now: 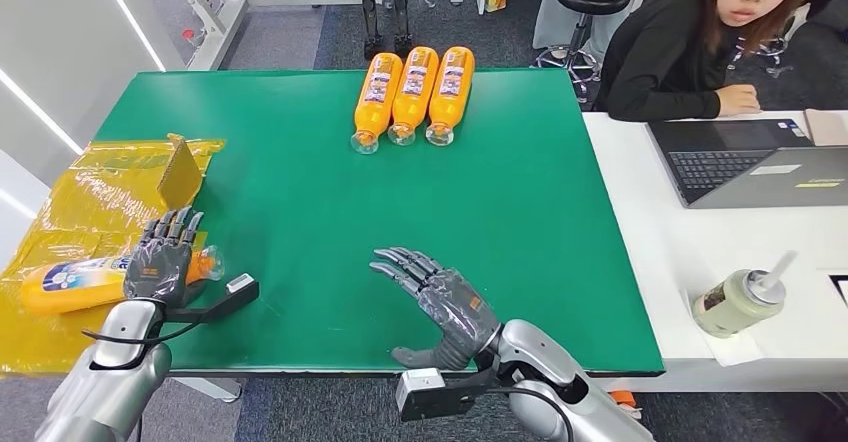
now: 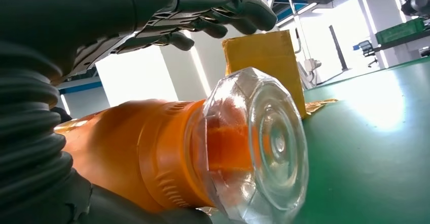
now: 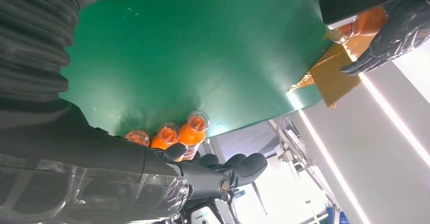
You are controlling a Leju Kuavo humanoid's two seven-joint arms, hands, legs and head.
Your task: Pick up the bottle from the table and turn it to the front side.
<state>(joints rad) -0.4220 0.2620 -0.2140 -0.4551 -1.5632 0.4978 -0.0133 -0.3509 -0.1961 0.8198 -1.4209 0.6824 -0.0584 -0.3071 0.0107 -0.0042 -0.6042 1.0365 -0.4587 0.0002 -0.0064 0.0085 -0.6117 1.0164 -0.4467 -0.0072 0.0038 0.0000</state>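
An orange bottle (image 1: 70, 284) with a clear cap (image 2: 263, 143) lies on its side on a yellow bag at the table's left edge. My left hand (image 1: 160, 262) hovers over its neck end, fingers (image 2: 223, 6) stretched out above the bottle (image 2: 152, 153) and thumb beneath, not closed on it. My right hand (image 1: 440, 307) floats open, palm turned sideways, above the green table (image 1: 300, 212) near the front edge. The right wrist view shows the left hand (image 3: 390, 31) over that bottle (image 3: 367, 21), past the right hand (image 3: 203, 176).
Three more orange bottles (image 1: 413, 92) lie side by side at the far edge, caps toward me. A yellow bag (image 1: 90, 202) with a cardboard piece (image 1: 182, 172) covers the left. To the right, a white table holds a laptop (image 1: 750, 162) and cup (image 1: 740, 300); a person (image 1: 690, 42) sits there.
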